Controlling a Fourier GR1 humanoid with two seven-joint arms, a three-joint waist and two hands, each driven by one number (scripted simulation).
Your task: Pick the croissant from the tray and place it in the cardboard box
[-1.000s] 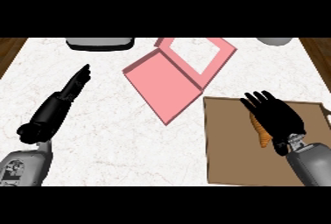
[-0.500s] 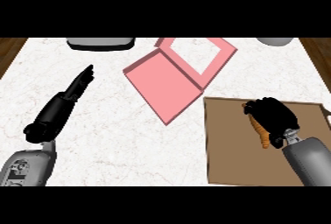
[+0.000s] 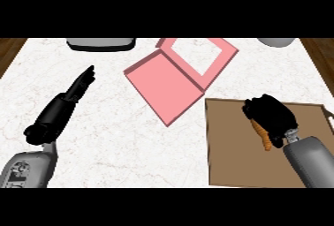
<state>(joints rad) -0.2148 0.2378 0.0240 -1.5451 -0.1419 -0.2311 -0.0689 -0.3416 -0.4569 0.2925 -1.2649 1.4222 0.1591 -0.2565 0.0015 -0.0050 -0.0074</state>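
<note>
The black right hand [image 3: 271, 115] has its fingers curled round the orange-brown croissant [image 3: 263, 134], which shows only as a thin strip below its left side. Hand and croissant are over the flat brown tray [image 3: 235, 154] at the counter's right. Up and to the left, just beside the tray's far corner, lies the pink cardboard box [image 3: 171, 86] with its lid open. The black left hand [image 3: 79, 84] hovers with straight fingers above the white marble counter [image 3: 130, 141], well apart from the box.
</note>
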